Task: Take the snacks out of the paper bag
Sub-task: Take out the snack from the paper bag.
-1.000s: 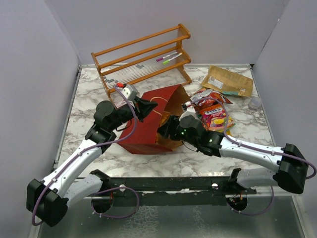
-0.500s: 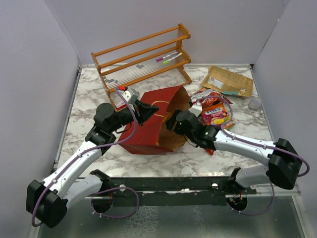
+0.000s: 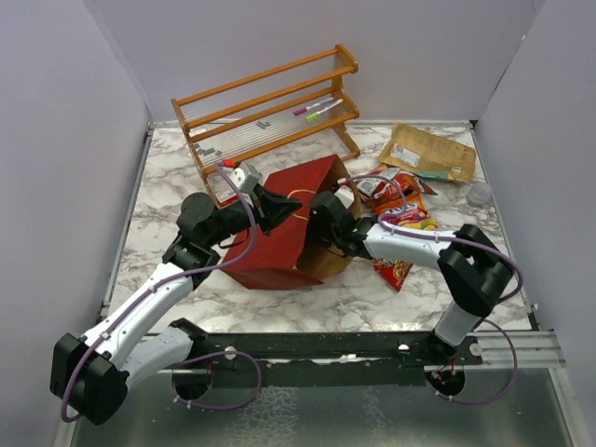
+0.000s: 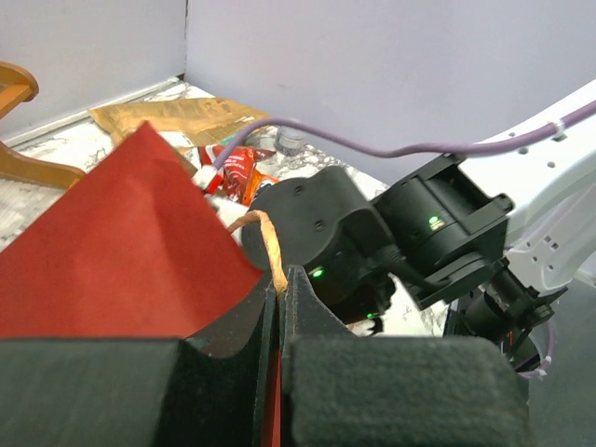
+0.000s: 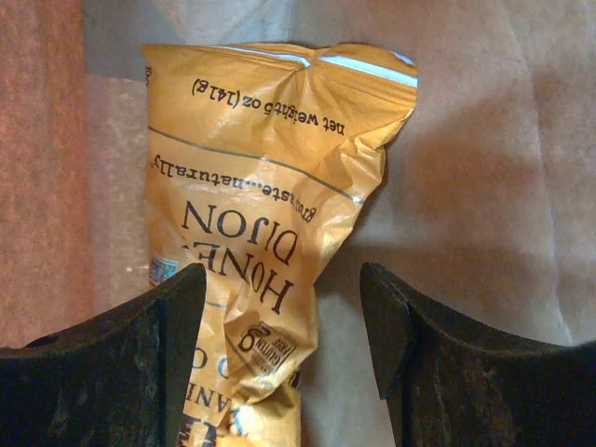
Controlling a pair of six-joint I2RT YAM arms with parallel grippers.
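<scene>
**Marble worktop [image 3: 168, 186], tipped bag**

Red paper bag [image 3: 279, 244] lies mid-worktop. Left end effector [image 4: 281, 279] pinches its handle; right end effector [image 5: 284, 317] sits inside, fingers [image 5: 112, 363] spread either side of a yellow packet [image 5: 270, 186]. More snacks [image 3: 402, 216] piled toward the far-right corner.

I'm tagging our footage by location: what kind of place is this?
Probably a robot-manipulation test cell, not a home: plain walls box in a marble-patterned table, two arms are bolted to a rail at its near edge, and a red paper bag and snack packets look staged.
</scene>
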